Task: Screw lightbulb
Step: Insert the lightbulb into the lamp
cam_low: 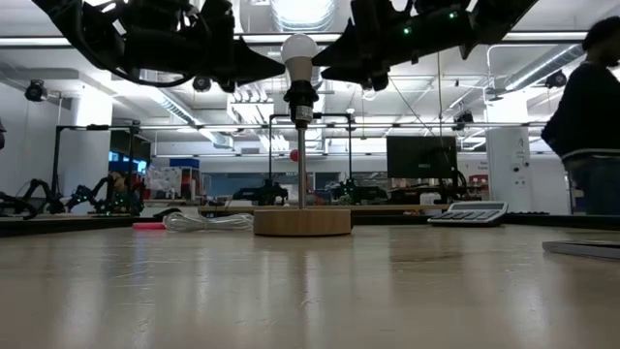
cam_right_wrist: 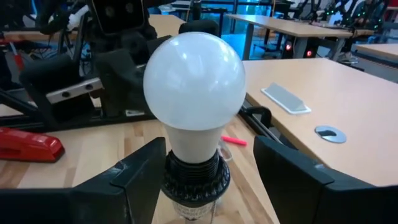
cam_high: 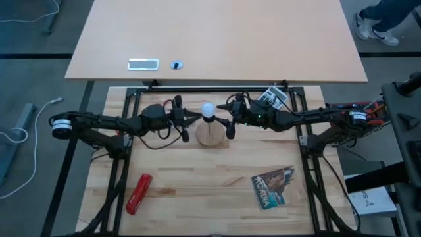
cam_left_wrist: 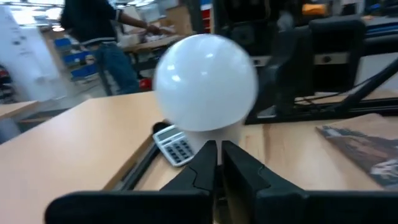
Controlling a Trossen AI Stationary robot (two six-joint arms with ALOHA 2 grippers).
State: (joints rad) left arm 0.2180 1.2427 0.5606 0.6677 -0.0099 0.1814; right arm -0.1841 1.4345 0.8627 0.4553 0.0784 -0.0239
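The white lightbulb [cam_high: 208, 110] stands upright in the black socket [cam_low: 301, 97] of a lamp stand. A thin pole carries the socket above a round wooden disc [cam_low: 302, 221] that rests flat on the table. My left gripper [cam_left_wrist: 217, 152] is shut and level, and comes from the table's left with its tips at the bulb's neck. My right gripper [cam_right_wrist: 210, 149] is open and level, and comes from the table's right. Its fingers stand on either side of the socket and the bulb's neck. My left gripper's shut fingertips [cam_left_wrist: 208, 155] point level at the bulb's white neck [cam_left_wrist: 230, 134] from the table's left; I cannot tell whether they touch it. Of my right gripper, one finger [cam_right_wrist: 146, 171] shows close against the socket's side [cam_right_wrist: 177, 177], and I cannot tell whether it touches. The other finger [cam_right_wrist: 280, 174] stands clear.
A red stapler [cam_high: 139, 193] lies near the front left and a booklet [cam_high: 274, 187] near the front right. A calculator [cam_high: 272, 97] sits behind the right arm. A pale heap [cam_low: 208, 221] lies left of the disc. A person [cam_low: 591, 107] stands beyond the table.
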